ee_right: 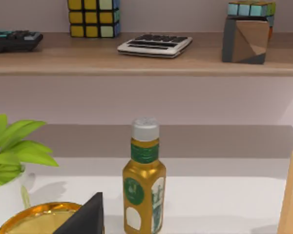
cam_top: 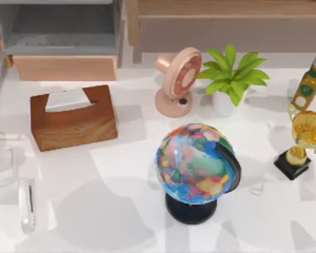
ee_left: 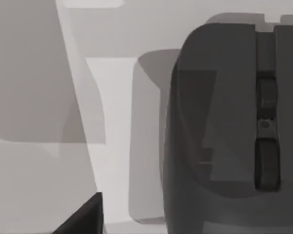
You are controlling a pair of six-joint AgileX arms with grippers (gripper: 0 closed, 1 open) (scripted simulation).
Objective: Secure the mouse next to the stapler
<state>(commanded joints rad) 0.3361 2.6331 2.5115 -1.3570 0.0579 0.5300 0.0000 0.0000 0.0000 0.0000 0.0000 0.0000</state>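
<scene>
Mouse (ee_left: 224, 131): dark grey, scroll wheel along its middle, seen close from the left wrist camera, lying on the white table (ee_left: 34, 185). Its place on the table cannot be told from the top view.

Left gripper: a dark fingertip (ee_left: 85, 217) shows at the frame edge, apart from the mouse; released or clenched, cannot tell.

Right gripper: one dark fingertip (ee_right: 85, 217) shows in the right wrist view, facing the far right of the table; state cannot be told.

Table, top view: globe (cam_top: 197, 163) on black base, near centre. Wooden tissue box (cam_top: 73, 117) at left. Pink fan (cam_top: 178, 80) and potted plant (cam_top: 229, 76) at far centre. Gold trophy (cam_top: 304, 139) at right, yellow bottle (cam_top: 308, 84) just beyond it. Clear object (cam_top: 26, 205) at near left.

Shelf (ee_right: 146, 61) behind: calculator (ee_right: 155, 45), colour cubes (ee_right: 94, 17).
</scene>
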